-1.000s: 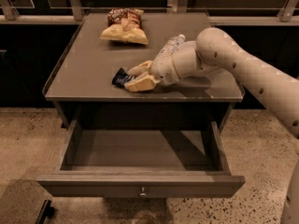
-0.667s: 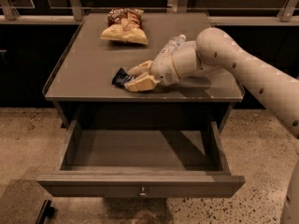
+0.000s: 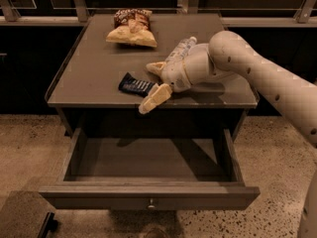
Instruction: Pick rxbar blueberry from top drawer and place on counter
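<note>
The rxbar blueberry, a flat dark bar with white lettering, lies on the counter near its front edge. My gripper hovers just right of it, open, with one tan finger behind the bar's right end and the other in front of it, over the counter's front rim. The bar is free of both fingers. The top drawer stands pulled out below the counter; its inside shows nothing in it.
A yellow-brown chip bag lies at the back of the counter. A white-labelled bottle lies behind my wrist, partly hidden. My arm reaches in from the right. The floor is speckled stone.
The fingers, closed around the bar's end before, have spread apart. The bar now lies flat on the counter, free of them.
</note>
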`<move>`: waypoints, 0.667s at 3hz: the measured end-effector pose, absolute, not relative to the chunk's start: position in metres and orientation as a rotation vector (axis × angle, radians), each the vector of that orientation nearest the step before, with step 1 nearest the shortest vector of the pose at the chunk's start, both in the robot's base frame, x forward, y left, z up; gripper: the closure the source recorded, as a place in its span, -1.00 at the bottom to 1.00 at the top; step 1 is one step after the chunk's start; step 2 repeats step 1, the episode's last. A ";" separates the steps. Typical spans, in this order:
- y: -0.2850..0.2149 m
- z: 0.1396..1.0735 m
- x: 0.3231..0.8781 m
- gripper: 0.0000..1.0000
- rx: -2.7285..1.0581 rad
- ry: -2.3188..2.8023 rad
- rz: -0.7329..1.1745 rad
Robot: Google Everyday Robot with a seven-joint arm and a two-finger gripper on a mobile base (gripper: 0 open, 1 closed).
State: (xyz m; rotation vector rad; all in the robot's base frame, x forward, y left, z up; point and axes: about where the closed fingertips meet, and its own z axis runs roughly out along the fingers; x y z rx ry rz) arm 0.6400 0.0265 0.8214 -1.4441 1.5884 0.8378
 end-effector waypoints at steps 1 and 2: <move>0.027 0.821 0.640 -1.00 -1.444 1.588 0.838; 0.027 0.821 0.640 -1.00 -1.444 1.588 0.838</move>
